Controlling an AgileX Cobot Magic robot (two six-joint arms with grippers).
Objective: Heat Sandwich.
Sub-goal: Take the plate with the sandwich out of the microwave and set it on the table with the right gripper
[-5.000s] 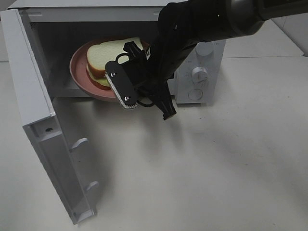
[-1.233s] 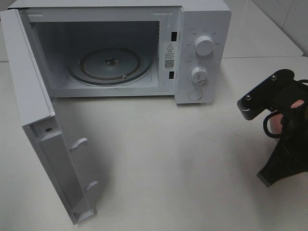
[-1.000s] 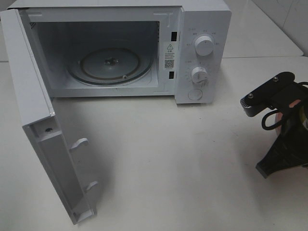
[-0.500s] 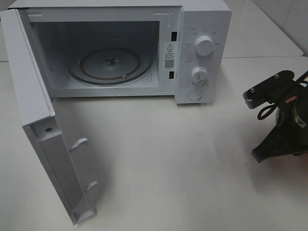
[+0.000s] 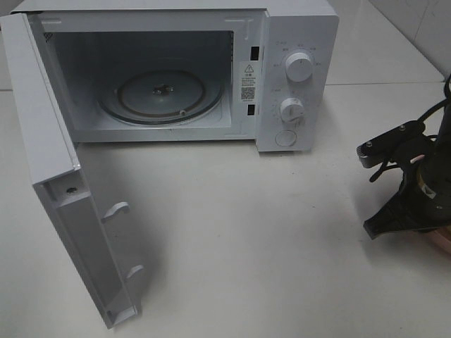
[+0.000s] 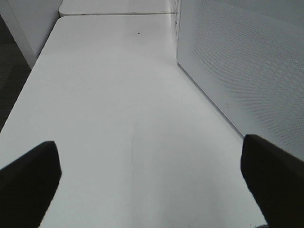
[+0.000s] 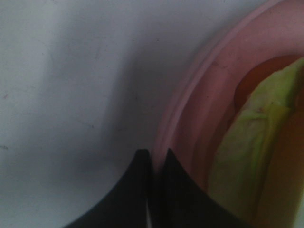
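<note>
Sandwich [image 7: 247, 156] (yellow-green filling) on plate [image 7: 190, 118]

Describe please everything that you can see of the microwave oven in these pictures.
The microwave oven is a white box, seemingly painted metal, standing upright on the white table. Its door is swung fully open to the left. The cavity holds only a round glass turntable. The right panel carries two round knobs above a round button. No gripper touches it.
</note>
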